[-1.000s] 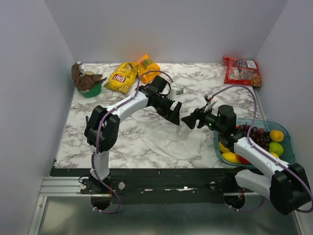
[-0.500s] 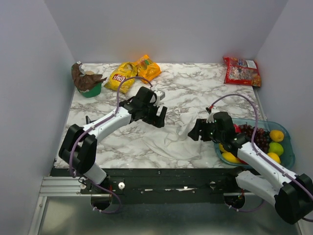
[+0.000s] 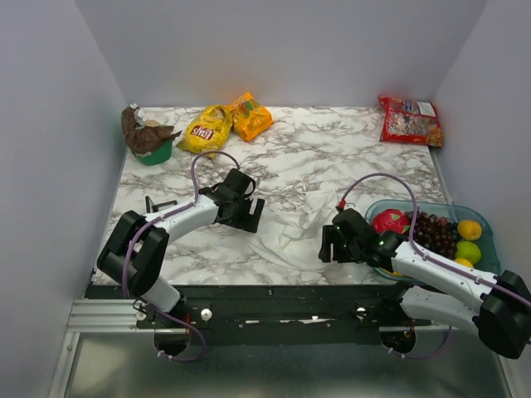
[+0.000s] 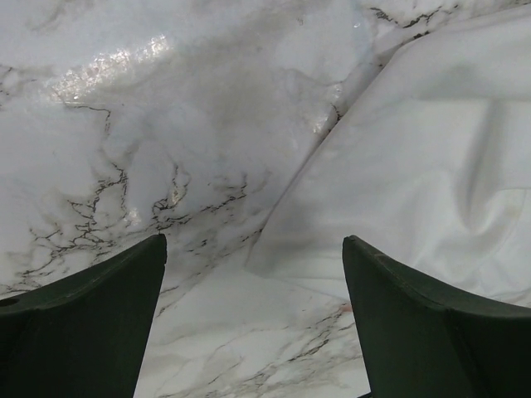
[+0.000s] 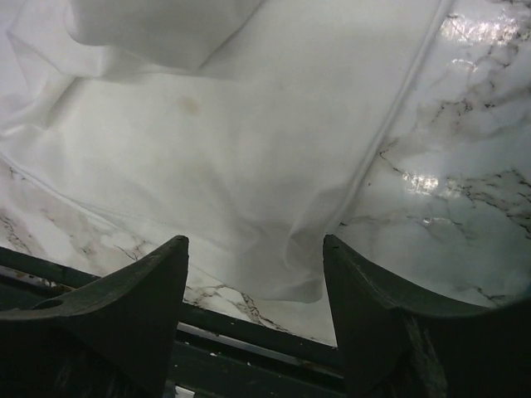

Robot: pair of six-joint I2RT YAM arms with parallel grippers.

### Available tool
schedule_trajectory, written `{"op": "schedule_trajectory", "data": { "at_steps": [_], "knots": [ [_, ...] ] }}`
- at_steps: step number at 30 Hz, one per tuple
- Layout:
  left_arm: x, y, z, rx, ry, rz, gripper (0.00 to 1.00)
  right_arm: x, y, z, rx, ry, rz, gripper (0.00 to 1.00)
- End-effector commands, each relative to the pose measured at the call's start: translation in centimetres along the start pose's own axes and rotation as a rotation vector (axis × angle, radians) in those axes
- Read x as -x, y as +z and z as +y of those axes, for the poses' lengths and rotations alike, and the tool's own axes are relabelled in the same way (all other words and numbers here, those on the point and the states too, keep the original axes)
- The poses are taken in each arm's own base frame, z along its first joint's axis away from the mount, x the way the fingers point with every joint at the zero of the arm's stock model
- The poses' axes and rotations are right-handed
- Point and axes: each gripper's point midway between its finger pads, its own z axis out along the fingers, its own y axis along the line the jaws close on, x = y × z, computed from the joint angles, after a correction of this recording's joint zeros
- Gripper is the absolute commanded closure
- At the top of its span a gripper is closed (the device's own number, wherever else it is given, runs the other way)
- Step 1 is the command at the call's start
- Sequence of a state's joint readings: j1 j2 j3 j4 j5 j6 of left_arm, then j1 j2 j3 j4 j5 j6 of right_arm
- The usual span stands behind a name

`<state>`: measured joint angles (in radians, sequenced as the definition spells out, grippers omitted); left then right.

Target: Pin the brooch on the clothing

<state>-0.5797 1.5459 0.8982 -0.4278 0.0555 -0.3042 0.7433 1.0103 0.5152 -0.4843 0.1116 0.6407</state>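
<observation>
The left pincer (image 3: 251, 217) is held wide open with nothing between its fingers; just ahead of it and to one side lies the edge of the white garment (image 4: 431, 166), with bare table (image 4: 166, 124) under the rest of the gap. The right pincer (image 3: 326, 245) is likewise spread wide and empty, and the garment's hem is seen directly below it. Since a second ago both pincers have been lowered from above the middle of the garment and drawn back towards their bases, so that the cloth now lies between them, rumpled into a ridge. The brooch cannot be found in any view. Since it is not held, it is judged either already fastened or yet to be fetched. A tray of fruit (image 3: 495, 249) sits beyond the right pincer's outer side.
</observation>
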Motion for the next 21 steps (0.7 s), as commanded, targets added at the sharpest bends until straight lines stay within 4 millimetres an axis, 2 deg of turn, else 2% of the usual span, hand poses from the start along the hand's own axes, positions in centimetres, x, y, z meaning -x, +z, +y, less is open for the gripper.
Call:
{"op": "schedule_trajectory", "data": {
  "at_steps": [1, 9, 16, 21],
  "knots": [
    [0.3, 0.5, 0.1, 0.005, -0.024, -0.023, 0.11, -0.4, 0.2, -1.2, -0.098, 0.08, -0.013, 0.27],
    [-1.0, 1.4, -0.7, -0.048, -0.038, 0.026, 0.27, -1.0, 0.4, -2.2, -0.15, 0.103, -0.012, 0.27],
    [-2.1, 1.0, -1.1, -0.072, -0.063, 0.042, 0.29, -2.5, 1.2, -3.1, -0.192, 0.123, 0.033, 0.37],
    [-3.4, 0.9, -1.1, -0.074, -0.071, 0.062, 0.31, -2.7, 1.1, -2.7, -0.156, 0.136, 0.028, 0.43]
  ]
}}
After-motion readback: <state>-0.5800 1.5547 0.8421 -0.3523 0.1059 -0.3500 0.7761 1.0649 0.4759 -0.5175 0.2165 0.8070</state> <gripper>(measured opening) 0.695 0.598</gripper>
